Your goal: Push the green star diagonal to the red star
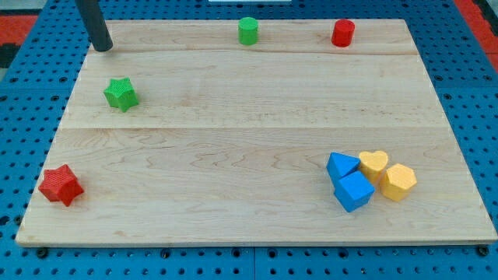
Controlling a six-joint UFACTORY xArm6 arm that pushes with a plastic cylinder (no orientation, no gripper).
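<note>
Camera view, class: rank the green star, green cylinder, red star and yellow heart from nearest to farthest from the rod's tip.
From my tip, top left:
1. Green star, just below it.
2. Green cylinder at the top edge and red star at bottom left: too close to call.
3. Yellow heart, lower right.

Wood board on blue perforated table, red strip behind.

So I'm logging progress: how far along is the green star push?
Nothing looks done: the green star sits well above the red star, apart from it. My tip is up-left of the green star, not touching it. Left: the whole push down toward the red star.
</note>
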